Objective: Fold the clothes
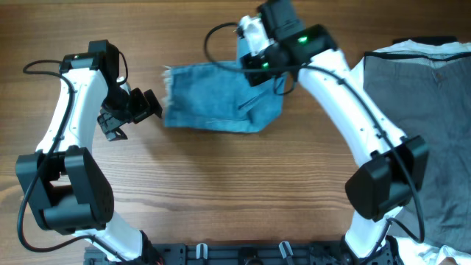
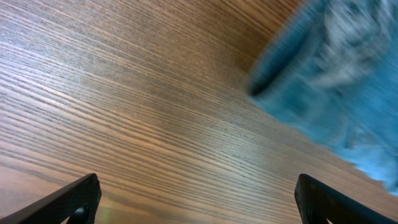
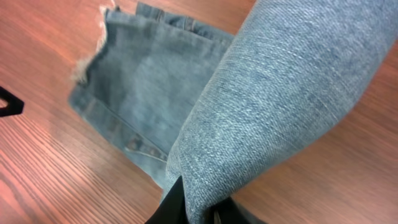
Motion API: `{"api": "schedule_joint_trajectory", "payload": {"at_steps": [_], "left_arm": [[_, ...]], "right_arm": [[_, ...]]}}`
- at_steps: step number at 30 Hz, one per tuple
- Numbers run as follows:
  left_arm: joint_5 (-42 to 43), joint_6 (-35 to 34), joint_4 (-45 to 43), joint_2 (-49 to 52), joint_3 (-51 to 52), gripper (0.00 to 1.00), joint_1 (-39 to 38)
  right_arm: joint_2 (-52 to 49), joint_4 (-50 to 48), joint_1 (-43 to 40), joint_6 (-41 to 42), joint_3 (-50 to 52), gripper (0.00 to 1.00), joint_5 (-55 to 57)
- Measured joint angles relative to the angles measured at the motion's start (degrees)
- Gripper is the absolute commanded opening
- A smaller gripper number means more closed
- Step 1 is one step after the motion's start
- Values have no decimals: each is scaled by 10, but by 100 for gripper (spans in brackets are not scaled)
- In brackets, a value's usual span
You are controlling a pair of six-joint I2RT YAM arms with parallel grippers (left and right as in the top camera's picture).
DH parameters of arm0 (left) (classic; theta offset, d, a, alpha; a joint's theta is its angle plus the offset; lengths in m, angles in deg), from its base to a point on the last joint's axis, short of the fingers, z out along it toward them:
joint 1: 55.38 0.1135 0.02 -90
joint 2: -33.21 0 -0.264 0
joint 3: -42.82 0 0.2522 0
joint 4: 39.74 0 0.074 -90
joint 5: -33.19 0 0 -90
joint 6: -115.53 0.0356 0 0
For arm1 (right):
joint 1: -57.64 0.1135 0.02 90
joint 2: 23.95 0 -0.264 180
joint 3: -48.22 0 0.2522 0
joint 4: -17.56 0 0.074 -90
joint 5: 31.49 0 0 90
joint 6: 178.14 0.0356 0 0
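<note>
Jeans (image 1: pixel 221 103) half folded, right gripper (image 3: pixel 194 211) pinching them, left gripper (image 2: pixel 199 199) spread

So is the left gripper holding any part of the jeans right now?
No, the left gripper stands open over the bare table, and the jeans lie beyond its fingers, untouched.

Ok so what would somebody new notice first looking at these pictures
The light blue jeans, bunched at the far centre of the table, with the right gripper pinching up a fold of denim. The left gripper hangs wide open just left of the frayed hem, and a dark grey garment lies at the right edge.
</note>
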Motion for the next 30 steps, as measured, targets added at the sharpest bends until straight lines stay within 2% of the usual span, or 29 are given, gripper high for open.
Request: {"api": "schedule_joint_trajectory", "payload": {"at_steps": [4, 5, 6, 7, 8, 13, 16, 20, 25, 27, 30], "left_arm": [[5, 0, -3, 0, 0, 99, 0], [11, 0, -9, 0, 0, 92, 0], [27, 0, -28, 0, 0, 55, 0], [46, -1, -51, 0, -1, 32, -1], [65, -4, -92, 0, -1, 25, -7], [92, -2, -234, 10, -6, 23, -92], [78, -2, -271, 58, -6, 21, -136], [77, -29, -279, 158, -9, 20, -151], [93, -45, -286, 171, -24, 13, -163], [92, -49, -289, 172, -26, 12, -174], [94, -50, -288, 173, -26, 13, -179]], "right_arm": [[-13, 1, 33, 32, 0, 4, 68], [-13, 3, 29, 37, 0, 4, 81], [-13, 20, 16, 53, 0, 4, 108], [-13, 36, 1, 68, 0, 4, 122], [-13, 61, -22, 93, 0, 4, 131], [-13, 118, -124, 158, 0, 6, 122], [-13, 145, -153, 195, 1, 6, 122], [-13, 141, -196, 209, 1, 5, 129], [-13, 90, -219, 141, 1, 5, 128], [-13, 85, -218, 126, -7, 5, 90], [-13, 77, -182, 143, -19, 6, 41]]}}
